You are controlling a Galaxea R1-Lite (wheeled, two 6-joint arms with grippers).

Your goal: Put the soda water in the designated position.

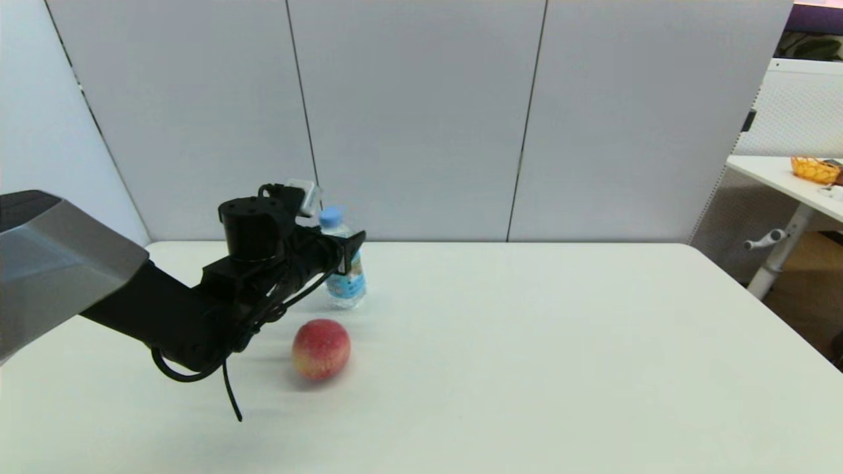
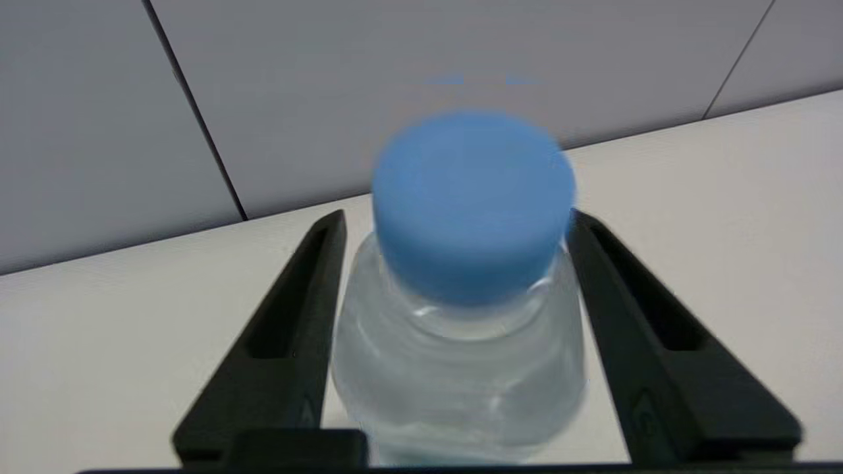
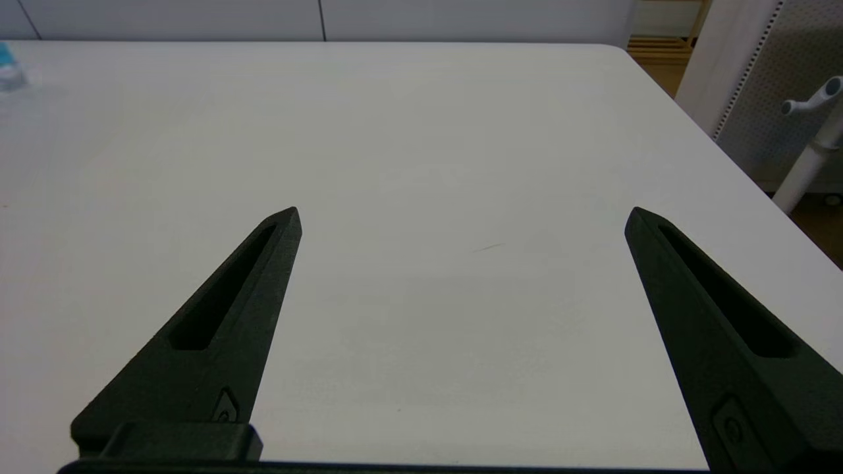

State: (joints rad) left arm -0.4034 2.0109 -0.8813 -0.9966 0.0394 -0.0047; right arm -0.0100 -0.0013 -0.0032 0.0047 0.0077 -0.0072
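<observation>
Near the counter's [image 1: 527, 342] far edge, left of centre: soda water [image 1: 345, 280] upright | left hand [image 1: 349, 253] clamped around its body below the cap | peach [image 1: 321, 349] just in front | right hand [image 3: 461, 217] spread wide, holding nothing, over bare counter.

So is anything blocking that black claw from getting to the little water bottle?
Nothing visible. The left gripper already has the soda water between its two fingers, one on each side of the bottle's shoulder below the blue cap. The peach lies nearer the robot, apart from the bottle. The right gripper hangs open over bare table.
</observation>
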